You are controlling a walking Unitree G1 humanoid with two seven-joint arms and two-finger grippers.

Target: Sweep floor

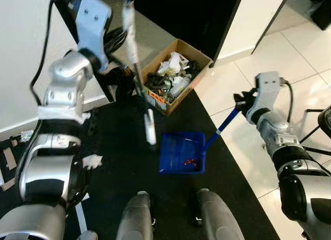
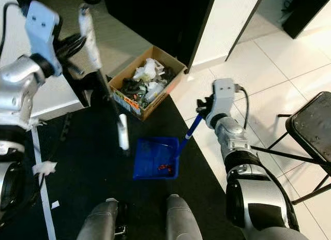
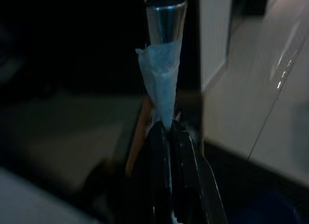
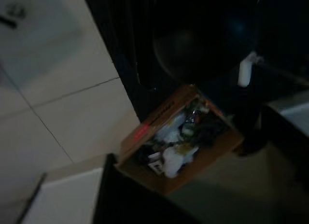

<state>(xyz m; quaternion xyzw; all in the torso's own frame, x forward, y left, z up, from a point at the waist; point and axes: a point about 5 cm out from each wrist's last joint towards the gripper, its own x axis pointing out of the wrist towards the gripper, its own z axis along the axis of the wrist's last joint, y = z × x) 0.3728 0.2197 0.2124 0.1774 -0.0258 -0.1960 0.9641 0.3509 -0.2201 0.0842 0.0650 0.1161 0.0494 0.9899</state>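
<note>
Arms raised, broom (image 1: 135, 64) and dustpan (image 1: 182, 153) gripped

This looks like a room in a home, or perhaps a small office. The floor is laid with large pale tiles (image 2: 289, 64), and a black mat (image 1: 124, 167) covers part of it. White walls (image 2: 227, 17) frame a dark doorway. A cardboard box (image 1: 176, 77) full of rubbish stands on the floor beside a blue dustpan (image 1: 181, 153). A dark folding chair (image 2: 310, 129) stands on the tiles.
</note>
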